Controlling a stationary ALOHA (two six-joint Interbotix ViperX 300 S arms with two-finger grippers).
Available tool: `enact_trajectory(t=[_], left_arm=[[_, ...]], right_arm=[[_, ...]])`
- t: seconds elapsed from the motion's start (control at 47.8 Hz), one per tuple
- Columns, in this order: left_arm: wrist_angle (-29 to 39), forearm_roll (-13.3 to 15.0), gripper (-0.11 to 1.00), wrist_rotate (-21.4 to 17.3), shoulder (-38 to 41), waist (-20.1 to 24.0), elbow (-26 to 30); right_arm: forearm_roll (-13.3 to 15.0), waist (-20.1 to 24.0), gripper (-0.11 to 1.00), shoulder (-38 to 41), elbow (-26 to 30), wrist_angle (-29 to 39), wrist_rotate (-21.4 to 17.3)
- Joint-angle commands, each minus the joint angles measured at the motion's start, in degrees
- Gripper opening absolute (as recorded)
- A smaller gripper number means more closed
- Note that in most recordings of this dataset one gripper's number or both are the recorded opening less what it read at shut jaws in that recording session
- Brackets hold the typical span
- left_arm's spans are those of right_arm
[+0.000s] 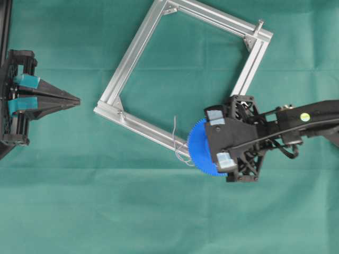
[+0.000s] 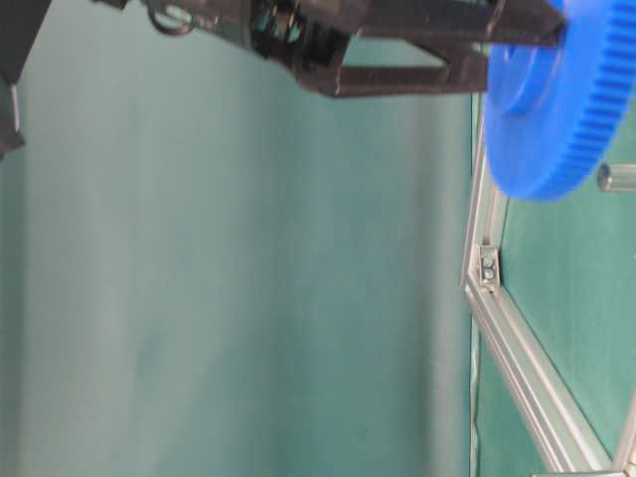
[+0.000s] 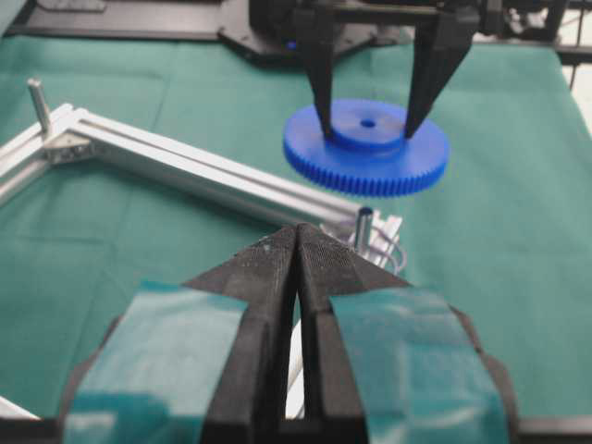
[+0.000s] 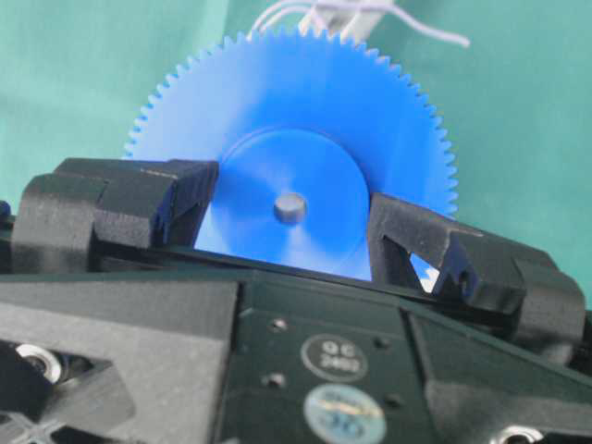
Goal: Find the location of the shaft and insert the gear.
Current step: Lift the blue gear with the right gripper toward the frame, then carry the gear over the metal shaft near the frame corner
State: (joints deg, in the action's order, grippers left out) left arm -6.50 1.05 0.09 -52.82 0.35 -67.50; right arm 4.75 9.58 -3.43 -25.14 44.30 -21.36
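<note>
A: How was the gear (image 3: 366, 148) made and held?

B: Bright-blue plastic, fine teeth all round; its raised hub was clamped by the right pincer (image 3: 368, 118), held level just above the shaft (image 3: 363, 227), just right of centre in the overhead view.

A: And the rest?

B: A square aluminium frame (image 1: 139, 45) was laid on the green-clothed bench (image 1: 79, 201). The left pincer (image 3: 297, 248) was pressed closed, empty.

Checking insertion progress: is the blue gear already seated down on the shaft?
No, the gear hangs in the right gripper above the shaft.
</note>
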Motion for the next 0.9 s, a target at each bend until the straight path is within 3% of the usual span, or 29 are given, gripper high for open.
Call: enact_trajectory(t=[0.0,0.314,0.88], left_arm=[[-0.1,0.2,0.01,0.1,0.4,0.1,1.3],[1.2,0.1,0.01,0.1,0.6,0.1,1.1],[1.3,0.2,0.01,0.0,0.7,0.1,1.1]], right_arm=[[0.5,0.2,0.71,-0.2,2.6,-0.1,0.1],[1.1,-0.4,0.71,3.2,6.1,1.0,-0.5],[-0.7,-0.4,0.71,6.6,8.0,5.2,-1.0]])
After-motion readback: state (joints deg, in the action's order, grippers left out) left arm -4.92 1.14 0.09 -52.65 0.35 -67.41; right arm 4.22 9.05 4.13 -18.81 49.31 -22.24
